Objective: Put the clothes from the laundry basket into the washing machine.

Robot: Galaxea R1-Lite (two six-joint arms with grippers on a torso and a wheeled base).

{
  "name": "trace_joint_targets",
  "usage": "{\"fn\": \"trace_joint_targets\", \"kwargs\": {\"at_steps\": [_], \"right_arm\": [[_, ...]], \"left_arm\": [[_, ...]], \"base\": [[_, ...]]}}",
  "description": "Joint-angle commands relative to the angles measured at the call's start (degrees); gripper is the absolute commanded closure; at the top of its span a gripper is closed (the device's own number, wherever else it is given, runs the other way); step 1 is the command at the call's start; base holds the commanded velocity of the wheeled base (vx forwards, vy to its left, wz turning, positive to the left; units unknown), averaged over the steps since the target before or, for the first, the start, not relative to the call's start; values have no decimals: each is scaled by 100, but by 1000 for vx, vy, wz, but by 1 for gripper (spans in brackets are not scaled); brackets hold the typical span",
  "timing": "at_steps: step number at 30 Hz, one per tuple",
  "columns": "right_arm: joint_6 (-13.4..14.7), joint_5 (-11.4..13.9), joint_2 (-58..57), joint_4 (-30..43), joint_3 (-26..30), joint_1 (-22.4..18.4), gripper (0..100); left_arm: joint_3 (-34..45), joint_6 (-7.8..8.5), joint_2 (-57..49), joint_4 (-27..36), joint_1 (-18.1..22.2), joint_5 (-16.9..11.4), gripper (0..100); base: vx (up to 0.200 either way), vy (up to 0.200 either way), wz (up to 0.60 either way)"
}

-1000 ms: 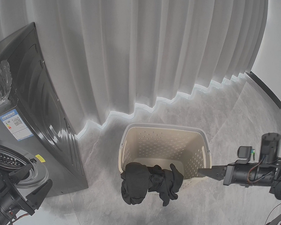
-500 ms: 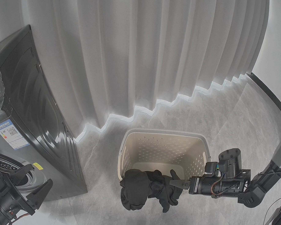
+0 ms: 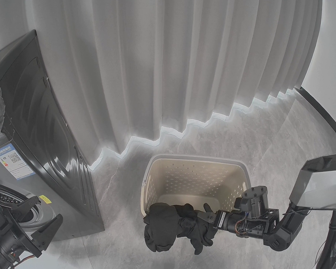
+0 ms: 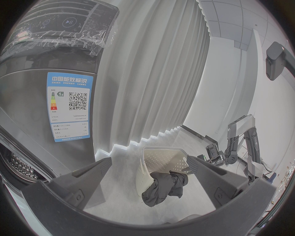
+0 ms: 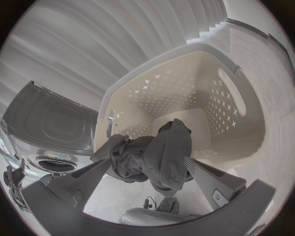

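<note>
A dark grey garment (image 3: 172, 224) hangs bunched over the near rim of the beige laundry basket (image 3: 196, 159) on the floor. My right gripper (image 3: 206, 217) is at the garment's right end, open, with one finger on each side of the cloth. In the right wrist view the garment (image 5: 163, 150) lies between the spread fingers (image 5: 101, 167) of the right gripper (image 5: 147, 163), above the basket's (image 5: 184, 52) bare bottom. The dark washing machine (image 3: 33, 128) stands at the left, its drum opening (image 3: 5, 197) low down. My left gripper (image 3: 37, 218) hangs open beside the drum opening, holding nothing.
White curtains (image 3: 170, 67) hang behind the basket. Grey tiled floor (image 3: 270, 136) lies free to the right and between the basket and the machine. In the left wrist view the left gripper (image 4: 148, 160) frames the basket (image 4: 159, 150) and the garment (image 4: 163, 187), with the machine's front (image 4: 30, 101) to the left.
My right arm has swung left and down from beside the basket, bringing its open gripper onto the garment's right end. The left arm has kept still; the head view shifted slightly.
</note>
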Motion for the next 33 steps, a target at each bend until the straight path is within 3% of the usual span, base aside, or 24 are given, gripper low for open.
{"fn": "trace_joint_targets", "kwargs": {"at_steps": [1,17,25,32,33], "right_arm": [[11,-12,278,39,-4,24,0],[29,-20,533,66,-13,94,0],[293,-20,682,66,-197,226,0],[319,-20,814,22,-250,208,0],[319,-20,823,22,-250,208,100]], "left_arm": [[101,-4,-2,0,-2,2,0],[101,-13,-2,8,-11,-7,0],[101,-4,-11,17,-11,-7,0],[101,-4,-11,17,-11,-7,0],[101,-4,-11,17,-11,-7,0]], "base": [[0,0,0],[0,0,0],[0,0,0],[0,0,0],[0,0,0]]}}
